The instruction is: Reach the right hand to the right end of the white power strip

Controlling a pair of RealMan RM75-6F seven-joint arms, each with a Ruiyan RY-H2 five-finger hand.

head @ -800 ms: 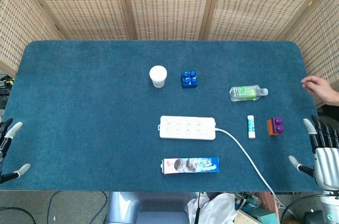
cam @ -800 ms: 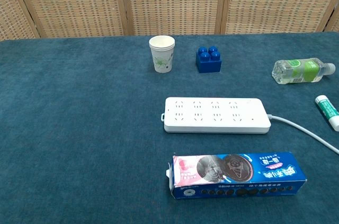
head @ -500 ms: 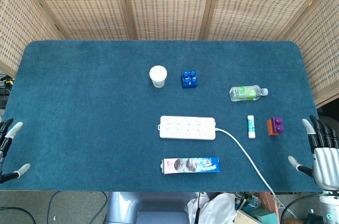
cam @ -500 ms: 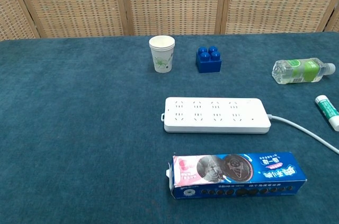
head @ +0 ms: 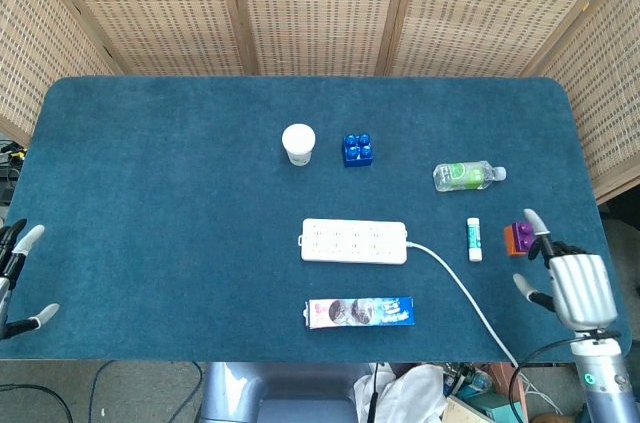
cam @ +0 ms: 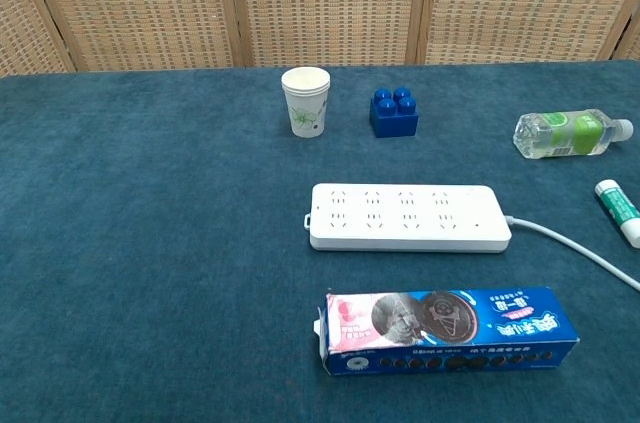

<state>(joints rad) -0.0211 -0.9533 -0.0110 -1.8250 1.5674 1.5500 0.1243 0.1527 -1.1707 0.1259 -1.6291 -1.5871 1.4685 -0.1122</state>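
Note:
The white power strip (head: 354,241) lies flat near the table's middle, and is also plain in the chest view (cam: 408,217). Its white cable (head: 465,297) leaves the right end and runs to the front edge. My right hand (head: 572,283) hovers over the table's front right corner, partly closed, well to the right of the strip's right end. My left hand (head: 14,278) is at the front left edge, open and holding nothing. Neither hand shows in the chest view.
A paper cup (head: 298,143) and a blue block (head: 357,149) stand behind the strip. A cookie box (head: 359,312) lies in front of it. A water bottle (head: 467,175), a white tube (head: 474,239) and an orange-purple block (head: 518,237) lie to the right.
My right hand has moved left and inward over the table's corner. A person's hand at the far right edge has gone from view. The left hand has barely moved.

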